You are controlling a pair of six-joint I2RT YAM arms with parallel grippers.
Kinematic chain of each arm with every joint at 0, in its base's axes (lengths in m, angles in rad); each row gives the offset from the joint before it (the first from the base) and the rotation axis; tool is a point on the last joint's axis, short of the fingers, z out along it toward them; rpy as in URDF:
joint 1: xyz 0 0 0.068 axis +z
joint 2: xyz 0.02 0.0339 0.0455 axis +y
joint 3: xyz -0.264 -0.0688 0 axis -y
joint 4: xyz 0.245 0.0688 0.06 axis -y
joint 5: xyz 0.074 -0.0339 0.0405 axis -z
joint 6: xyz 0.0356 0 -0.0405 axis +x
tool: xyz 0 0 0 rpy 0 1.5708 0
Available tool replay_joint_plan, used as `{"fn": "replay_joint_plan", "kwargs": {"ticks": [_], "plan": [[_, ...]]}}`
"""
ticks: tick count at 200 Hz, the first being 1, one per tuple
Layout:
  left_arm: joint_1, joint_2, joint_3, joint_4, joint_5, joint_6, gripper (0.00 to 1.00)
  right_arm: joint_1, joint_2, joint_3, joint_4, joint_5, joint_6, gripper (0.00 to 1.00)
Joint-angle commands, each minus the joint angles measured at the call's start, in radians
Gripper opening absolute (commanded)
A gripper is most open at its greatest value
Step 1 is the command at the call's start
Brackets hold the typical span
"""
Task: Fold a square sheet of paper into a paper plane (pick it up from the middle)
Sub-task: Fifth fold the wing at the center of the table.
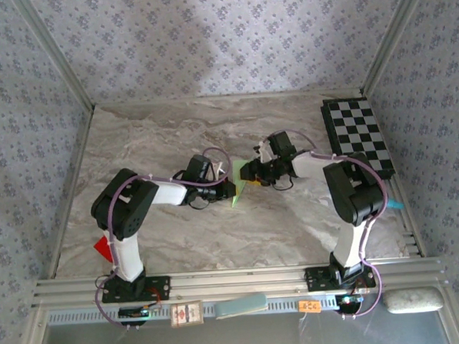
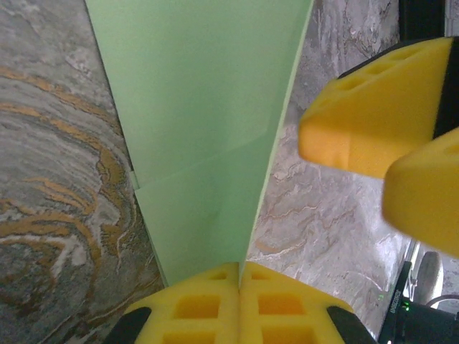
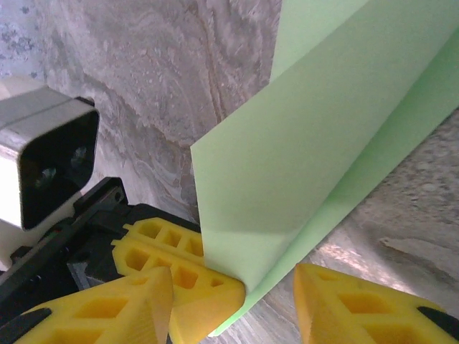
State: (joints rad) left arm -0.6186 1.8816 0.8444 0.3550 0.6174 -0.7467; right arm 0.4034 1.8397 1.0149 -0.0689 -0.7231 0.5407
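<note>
Left gripper (image 2: 239, 304): jaws pinched shut on paper plane (image 2: 201, 107) at 6 o'clock | paper plane: mid table (image 1: 294, 230), fanning toward 12 | right gripper (image 3: 233, 283): jaws spread astride its lower edge | handling: light, thin, crease-prone; you should grip the folded spine.

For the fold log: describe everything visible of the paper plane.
The paper plane is pale green thin paper, folded into layers with a slanted flap edge across it. It widens away from the left end effector, whose yellow foam pads are shut on its narrow end. The right end effector, open, has a finger on each side of its corner; contact is unclear.
</note>
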Motion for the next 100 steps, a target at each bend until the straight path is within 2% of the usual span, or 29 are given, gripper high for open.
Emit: {"fn": "replay_joint_plan", "kwargs": {"ticks": [1,100], "plan": [[0.006,0.020,-0.010,0.032,0.024,-0.009,0.00,0.013,0.032,0.035,0.019,-0.052,-0.033,0.49],[0.006,0.045,-0.018,0.032,0.017,0.001,0.00,0.028,0.081,0.084,0.031,-0.075,-0.037,0.47]]}}
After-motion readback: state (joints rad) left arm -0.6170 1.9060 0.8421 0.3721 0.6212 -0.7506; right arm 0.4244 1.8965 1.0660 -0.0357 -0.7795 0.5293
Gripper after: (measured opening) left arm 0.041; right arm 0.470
